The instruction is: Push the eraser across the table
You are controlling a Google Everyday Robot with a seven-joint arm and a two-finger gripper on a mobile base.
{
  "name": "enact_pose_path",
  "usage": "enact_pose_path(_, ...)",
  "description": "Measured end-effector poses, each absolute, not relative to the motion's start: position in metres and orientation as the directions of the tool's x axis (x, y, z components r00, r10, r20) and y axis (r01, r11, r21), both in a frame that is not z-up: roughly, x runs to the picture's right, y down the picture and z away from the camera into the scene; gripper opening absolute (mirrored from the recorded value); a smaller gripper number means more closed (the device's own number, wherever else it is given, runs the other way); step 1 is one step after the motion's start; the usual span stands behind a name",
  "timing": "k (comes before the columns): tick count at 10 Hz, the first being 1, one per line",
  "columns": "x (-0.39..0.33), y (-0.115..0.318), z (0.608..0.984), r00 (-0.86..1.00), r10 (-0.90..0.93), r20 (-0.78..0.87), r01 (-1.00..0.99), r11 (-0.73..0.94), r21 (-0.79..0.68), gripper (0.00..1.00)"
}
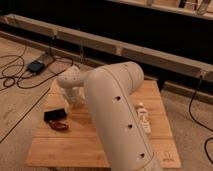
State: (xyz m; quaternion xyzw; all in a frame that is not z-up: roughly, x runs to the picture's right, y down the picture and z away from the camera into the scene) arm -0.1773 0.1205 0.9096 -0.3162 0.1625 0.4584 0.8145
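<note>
The eraser [55, 115], a small flat black block, lies near the left edge of the light wooden table [65, 150]. My gripper [75, 98] hangs from the white wrist at the table's back left, just right of and behind the eraser. My big white arm [117, 115] crosses the middle of the table and hides much of the top.
A small red-brown item [59, 126] lies just in front of the eraser. A whitish oblong object [143, 119] lies right of the arm. Cables and a dark box [37, 66] lie on the floor to the left. A long dark bench [125, 47] runs behind.
</note>
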Motion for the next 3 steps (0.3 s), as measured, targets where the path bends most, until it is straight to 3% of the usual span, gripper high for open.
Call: enact_pose_path(3, -0.1759, 0.1210, 0.9088, 0.529, 0.640, -0.557, -0.848, 0.380, -0.369, 0.80)
